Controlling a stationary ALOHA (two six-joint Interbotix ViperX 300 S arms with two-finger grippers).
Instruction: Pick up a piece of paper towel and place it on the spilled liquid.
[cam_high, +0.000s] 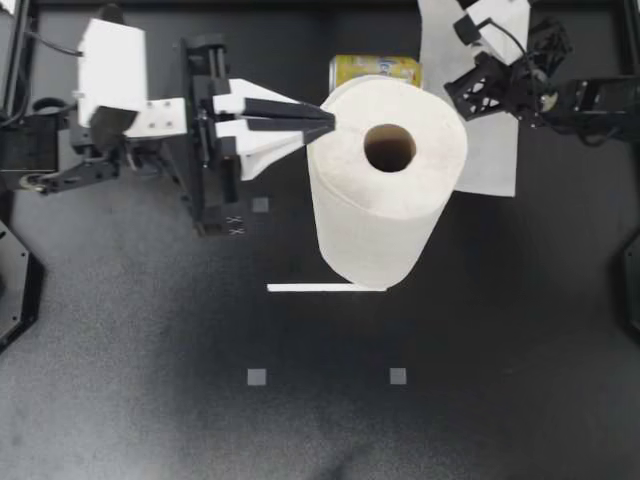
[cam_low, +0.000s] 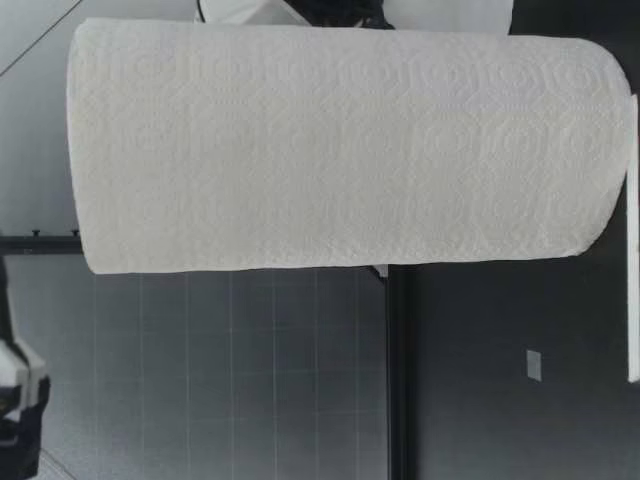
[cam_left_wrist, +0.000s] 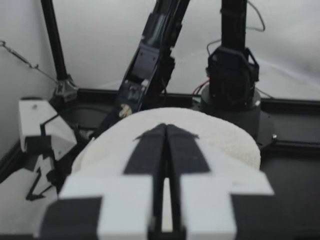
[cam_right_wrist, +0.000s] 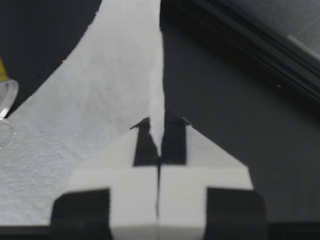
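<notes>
On the black table (cam_high: 150, 380), the paper towel roll (cam_high: 385, 200) stands upright at centre, its cardboard core facing straight up. My left gripper (cam_high: 328, 118) reaches in from 10 o'clock of the roll, its two fingers pressed together with no gap. Their dark tips touch the roll's upper rim. From the left wrist, those closed fingers (cam_left_wrist: 150, 150) lie over the roll's white top (cam_left_wrist: 220, 135); I cannot tell whether any paper is caught between them.

At 2 o'clock of the roll, my right gripper (cam_high: 468, 25) is clamped on a paper towel sheet (cam_high: 490, 160). The right wrist view shows the sheet's edge (cam_right_wrist: 100, 100) pinched between both fingers, from either side. The rest of the sheet spreads down toward the table just beside the roll.

A yellow can (cam_high: 375, 70) lies on its side at 12 o'clock, right behind the roll. A thin white strip (cam_high: 325, 288) sits at the roll's foot at 6 o'clock. Seen from table height, the roll (cam_low: 350, 150) fills most of the view.
</notes>
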